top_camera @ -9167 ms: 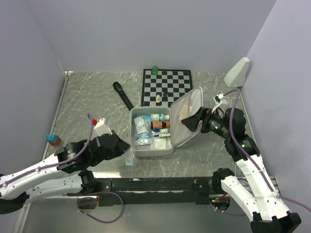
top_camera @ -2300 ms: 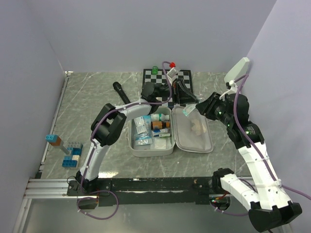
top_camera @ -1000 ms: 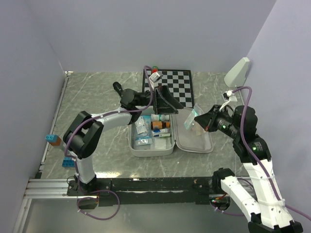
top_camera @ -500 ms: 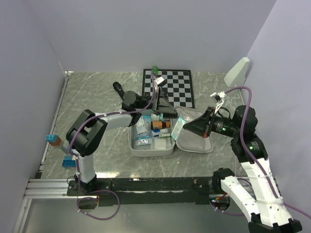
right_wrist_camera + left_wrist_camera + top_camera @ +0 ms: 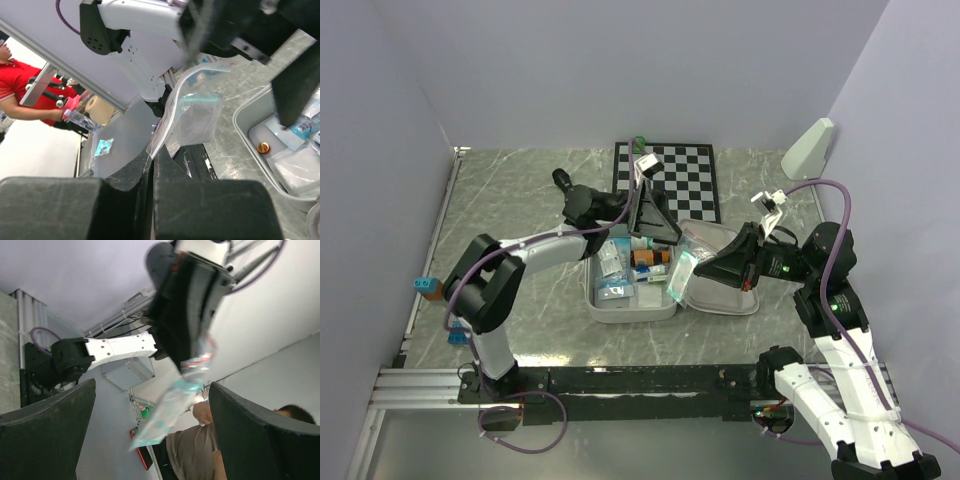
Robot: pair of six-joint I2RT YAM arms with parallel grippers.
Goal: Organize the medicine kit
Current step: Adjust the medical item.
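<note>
The medicine kit lies open on the table, its tray full of packets and small bottles, its lid flat to the right. My right gripper is shut on the edge of a clear zip bag with a teal packet inside, held over the hinge. In the right wrist view the zip bag rises from the right gripper, with the kit's tray beside it. My left gripper hovers open over the tray's far edge; its view shows the bag between its spread fingers, untouched.
A chessboard lies behind the kit with a small green piece at its far corner. A white wedge leans at the back right. A black handle lies back left. Coloured blocks sit at the left edge.
My right gripper has closed on the zip bag and carried it leftward, from above the lid to the hinge beside the tray. The left gripper has opened and is now near the tray's far edge.
</note>
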